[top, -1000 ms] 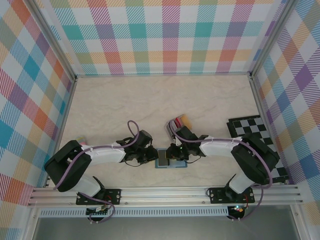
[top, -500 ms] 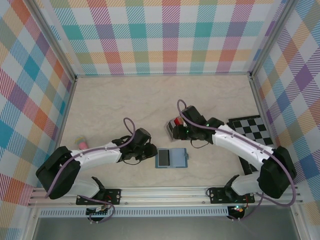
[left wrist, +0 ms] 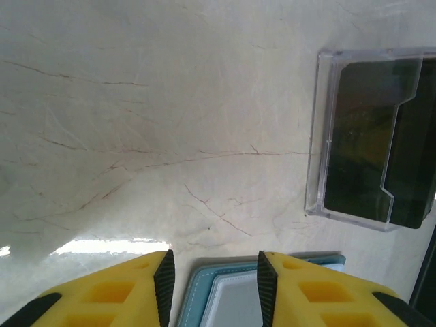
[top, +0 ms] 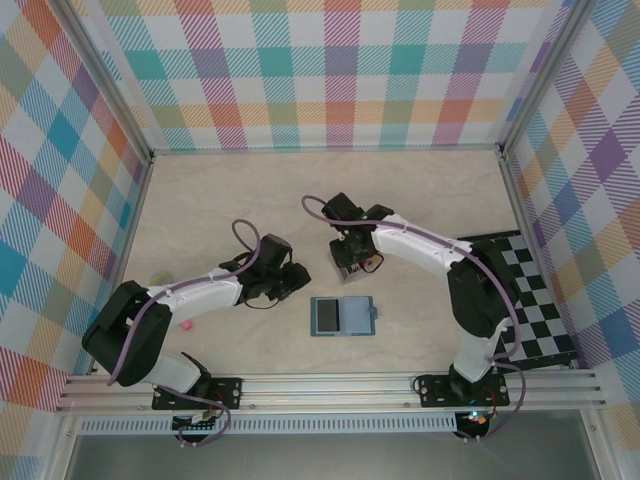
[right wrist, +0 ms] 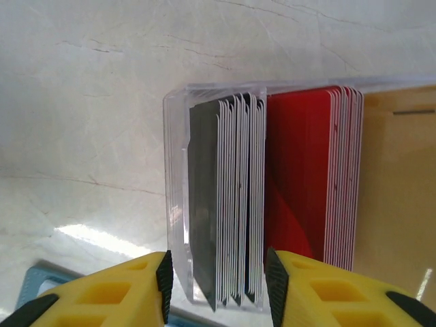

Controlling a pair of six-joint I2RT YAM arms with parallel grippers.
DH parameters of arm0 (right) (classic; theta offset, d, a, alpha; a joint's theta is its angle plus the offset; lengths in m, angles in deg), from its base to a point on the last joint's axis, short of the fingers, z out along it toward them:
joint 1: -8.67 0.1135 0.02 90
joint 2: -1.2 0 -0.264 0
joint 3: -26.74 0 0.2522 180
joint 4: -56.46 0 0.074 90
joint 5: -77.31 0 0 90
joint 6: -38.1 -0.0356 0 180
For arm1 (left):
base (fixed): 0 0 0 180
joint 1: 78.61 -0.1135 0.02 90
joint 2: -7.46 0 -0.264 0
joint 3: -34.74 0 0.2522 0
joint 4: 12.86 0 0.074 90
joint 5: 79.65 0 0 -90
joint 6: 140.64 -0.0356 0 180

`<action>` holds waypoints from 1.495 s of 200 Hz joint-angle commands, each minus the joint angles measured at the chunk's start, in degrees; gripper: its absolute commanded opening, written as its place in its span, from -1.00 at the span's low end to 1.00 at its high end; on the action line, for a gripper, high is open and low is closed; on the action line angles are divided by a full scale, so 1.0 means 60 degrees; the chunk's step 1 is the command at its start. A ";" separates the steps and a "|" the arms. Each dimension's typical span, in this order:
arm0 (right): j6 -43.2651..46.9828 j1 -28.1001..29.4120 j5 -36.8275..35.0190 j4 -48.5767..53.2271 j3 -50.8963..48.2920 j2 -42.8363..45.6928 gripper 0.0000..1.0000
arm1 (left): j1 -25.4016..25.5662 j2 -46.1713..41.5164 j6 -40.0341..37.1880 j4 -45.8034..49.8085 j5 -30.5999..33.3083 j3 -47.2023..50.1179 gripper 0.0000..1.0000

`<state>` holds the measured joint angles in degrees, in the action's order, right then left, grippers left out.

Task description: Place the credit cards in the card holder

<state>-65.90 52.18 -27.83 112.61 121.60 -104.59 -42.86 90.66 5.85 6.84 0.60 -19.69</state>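
Find the card holder (top: 342, 316) lying open on the table (top: 220, 200), centre, toward the near edge. The credit cards (right wrist: 272, 197) stand on edge in a clear rack (right wrist: 176, 197) just on its far side. You see the right gripper (right wrist: 216, 272) above that rack, jaws spread, pinching nothing. The left gripper (left wrist: 212, 272), left of the holder, is likewise spread and empty

Arms bent inward, the left pincer (left wrist: 212, 276) and right pincer (right wrist: 216, 276) each hold jaws parted, empty.
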 commanded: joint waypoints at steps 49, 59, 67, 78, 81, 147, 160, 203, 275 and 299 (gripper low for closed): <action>0.0777 0.0393 -0.1435 0.0540 0.1030 -0.1175 -0.15 | -0.0442 -0.0357 0.0304 -0.0287 -0.0049 0.0427 -0.19; 0.0751 0.0449 -0.1722 0.0640 0.1141 -0.1338 -0.16 | -0.0464 -0.0404 0.0310 -0.0297 -0.0058 0.0476 -0.19; 0.0744 0.0497 -0.1944 0.0646 0.1168 -0.1429 -0.16 | -0.0479 -0.0432 0.0311 -0.0300 -0.0077 0.0504 -0.19; 0.0675 0.0524 -0.2238 0.0676 0.1190 -0.1531 -0.15 | -0.0479 -0.0457 0.0311 -0.0292 -0.0086 0.0536 -0.19; 0.0637 0.0538 -0.2306 0.0690 0.1190 -0.1551 -0.16 | -0.0479 -0.0462 0.0308 -0.0287 -0.0078 0.0537 -0.19; 0.0395 0.0618 -0.2985 0.0818 0.1133 -0.1579 -0.16 | -0.0486 -0.0524 0.0399 -0.0447 -0.0175 0.0698 -0.18; 0.0363 0.0631 -0.3116 0.0872 0.1161 -0.1517 -0.16 | -0.0487 -0.0560 0.0395 -0.0444 -0.0190 0.0698 -0.18; 0.0414 0.0646 -0.3405 0.0910 0.1168 -0.1282 -0.16 | -0.0493 -0.0650 0.0398 -0.0363 -0.0189 0.0713 -0.17; 0.0293 0.0644 -0.3467 0.0928 0.1047 -0.1059 -0.21 | -0.0488 -0.0779 0.0414 -0.0292 -0.0204 0.0779 -0.16; 0.0297 0.0644 -0.3472 0.0933 0.1044 -0.1033 -0.27 | -0.0487 -0.0840 0.0402 -0.0271 -0.0188 0.0786 -0.16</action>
<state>-63.43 56.09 -46.78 116.43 127.70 -113.71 -45.18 87.52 8.12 5.07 -0.13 -15.91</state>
